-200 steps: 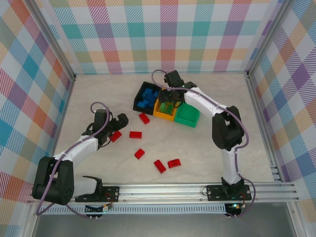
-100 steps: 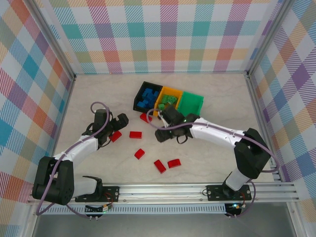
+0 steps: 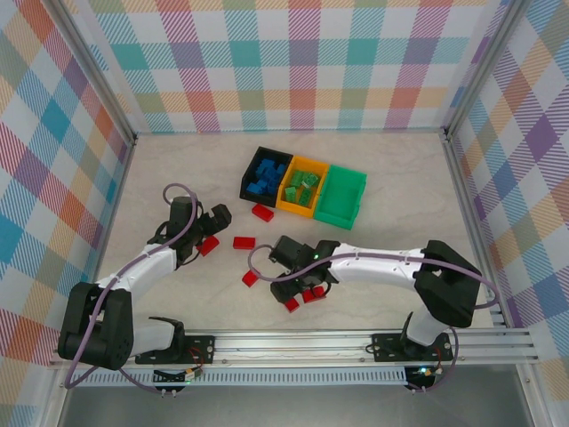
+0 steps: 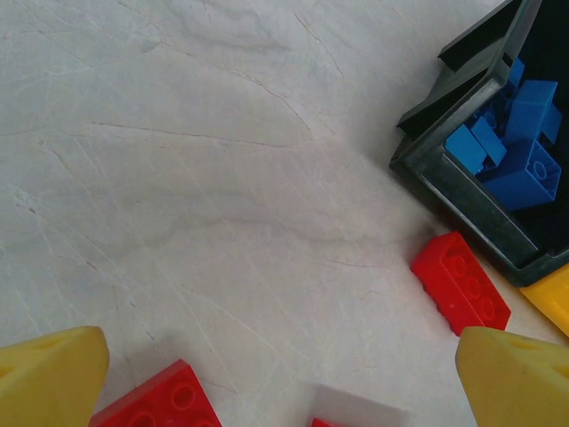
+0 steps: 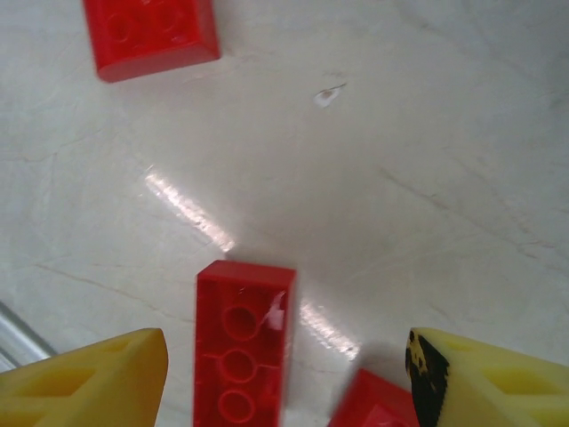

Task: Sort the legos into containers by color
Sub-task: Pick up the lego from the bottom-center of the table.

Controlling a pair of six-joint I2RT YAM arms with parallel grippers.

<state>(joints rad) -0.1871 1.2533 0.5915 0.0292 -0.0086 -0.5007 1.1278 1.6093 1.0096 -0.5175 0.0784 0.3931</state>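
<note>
- Where plaid walls (image 3: 293,62) close in three sides, we list a pale marbled table (image 3: 400,178).
- Containers (image 3: 302,185): a row at centre back. The black one holds blue legos (image 3: 265,173), the orange one holds green.
- Red legos (image 3: 244,242): loose on the table, nearer the arms.
- Left wrist view: we note surface veins and a red brick (image 4: 460,281) just beside the black bin's wall (image 4: 462,191).
- Right gripper (image 3: 300,292): arm low, jaws spread, straddling a studded red piece (image 5: 242,356) without touching it.
- Left gripper (image 3: 218,227): jaws spread wide, holding nothing.

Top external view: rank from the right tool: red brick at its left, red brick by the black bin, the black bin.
1. Nearest red brick, left of the right tool.
2. Bin-side red brick, farther back.
3. Black bin, back left.
</note>
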